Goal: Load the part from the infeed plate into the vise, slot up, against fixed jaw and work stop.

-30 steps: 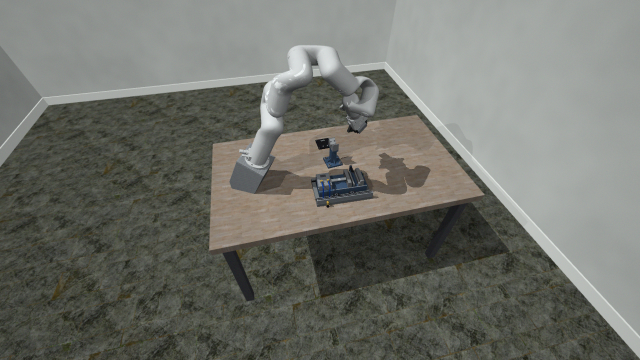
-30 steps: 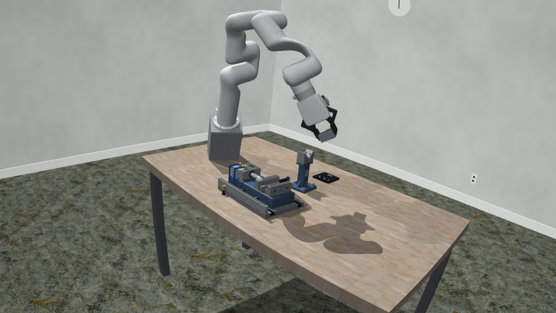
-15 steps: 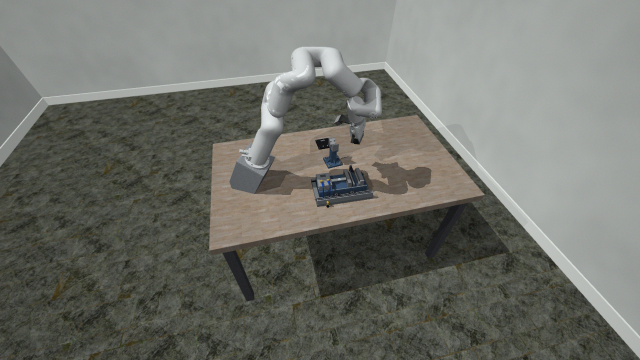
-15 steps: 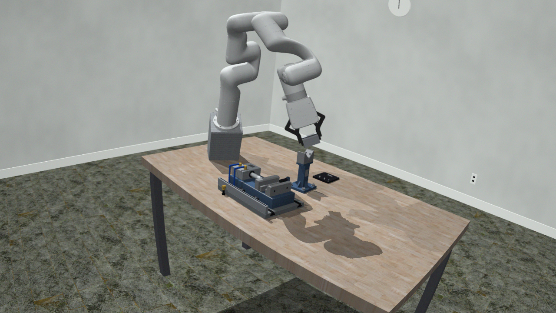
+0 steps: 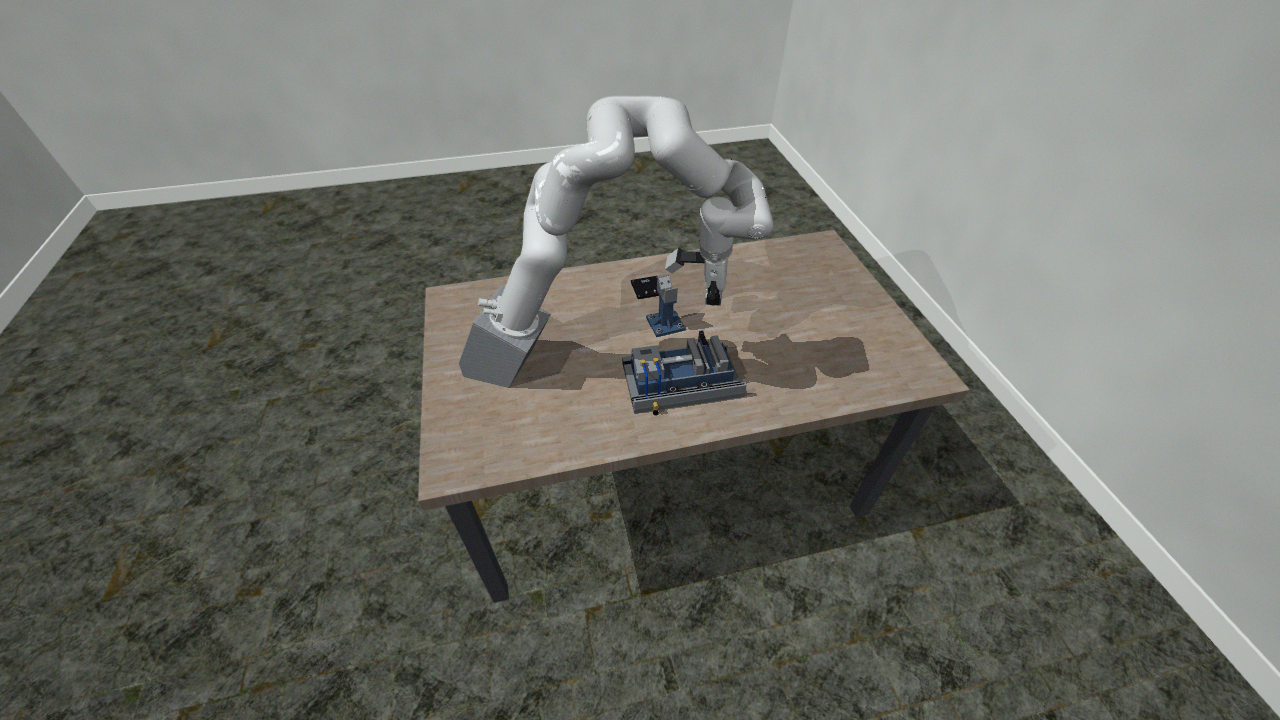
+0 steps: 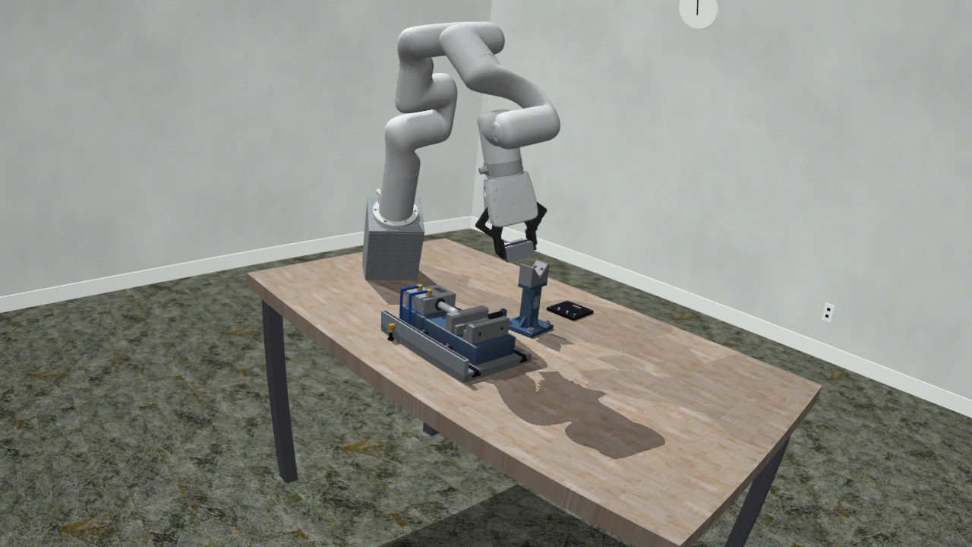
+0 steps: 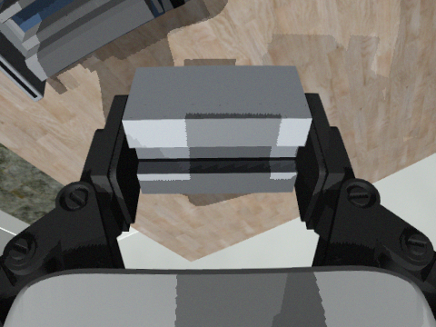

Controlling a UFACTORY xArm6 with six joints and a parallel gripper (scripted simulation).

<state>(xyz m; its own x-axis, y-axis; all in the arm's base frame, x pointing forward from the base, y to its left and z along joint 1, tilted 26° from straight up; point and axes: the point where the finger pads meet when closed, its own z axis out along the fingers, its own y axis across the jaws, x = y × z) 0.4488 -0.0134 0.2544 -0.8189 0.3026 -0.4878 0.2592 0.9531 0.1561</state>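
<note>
My gripper (image 6: 516,241) is shut on the part (image 7: 217,127), a grey block, held by its two ends in the air above the table. In the wrist view a dark slot band runs along the block's face nearest the camera. In the exterior view the part (image 6: 519,250) hangs just above and left of the top of the blue V-block (image 6: 533,275). In the top view my gripper (image 5: 713,294) is to the right of the V-block (image 5: 665,308). The black infeed plate (image 6: 569,311) lies bare. The vise (image 6: 455,326) stands open with nothing between its jaws.
The arm's grey base block (image 6: 393,248) stands at the table's left end in the top view. The vise (image 5: 684,367) sits in front of the V-block, with blue hoses and the air cylinder (image 6: 427,302) at one end. A corner of the vise shows in the wrist view (image 7: 91,0).
</note>
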